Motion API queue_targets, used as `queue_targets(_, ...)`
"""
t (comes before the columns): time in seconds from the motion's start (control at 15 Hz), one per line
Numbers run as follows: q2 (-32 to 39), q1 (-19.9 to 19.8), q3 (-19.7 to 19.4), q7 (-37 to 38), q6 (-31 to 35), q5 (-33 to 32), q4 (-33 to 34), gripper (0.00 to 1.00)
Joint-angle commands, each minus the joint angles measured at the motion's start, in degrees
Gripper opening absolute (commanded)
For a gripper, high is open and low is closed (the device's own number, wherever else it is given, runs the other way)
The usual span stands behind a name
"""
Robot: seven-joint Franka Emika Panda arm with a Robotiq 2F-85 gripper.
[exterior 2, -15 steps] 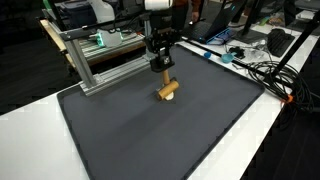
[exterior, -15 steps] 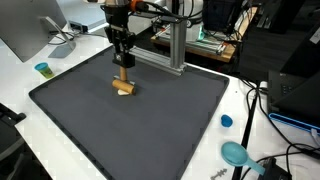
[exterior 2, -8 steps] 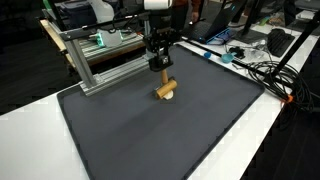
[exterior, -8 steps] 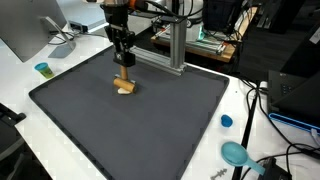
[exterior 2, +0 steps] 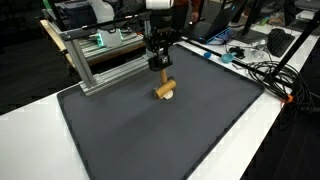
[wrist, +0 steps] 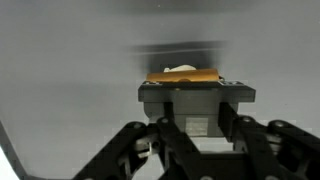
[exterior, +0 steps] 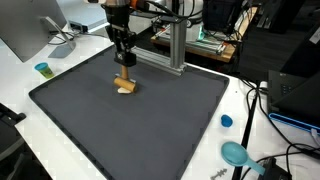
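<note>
One wooden mallet (exterior: 124, 84) — between jaws, gripper (exterior: 123, 68) clamped

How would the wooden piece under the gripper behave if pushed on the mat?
The wooden piece looks rigid and probably light. Its rounded lower end suggests it might roll or tip; the dark mat likely limits sliding.

Matte black gripper (exterior: 123, 62) below a white arm (exterior 2: 157, 5).
</note>
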Motion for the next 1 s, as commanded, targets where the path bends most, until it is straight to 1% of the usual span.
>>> queue_targets(0.0, 1.31, 0.26, -0.95, 1.59, -3.13, -2.53, -0.17, 0.21)
queue_targets(0.53, 1.17, 0.25, -0.93, 1.69, -5.31, -2.92, 0.23, 0.21)
queue_targets(0.8, 0.32, -0.2, -0.51, 0.04, -4.41, -0.41, -0.26, 0.21)
queue_targets(0.93, -3.57, -0.83, -0.06, -3.12, -3.82, 2.7, -1.53, 0.21)
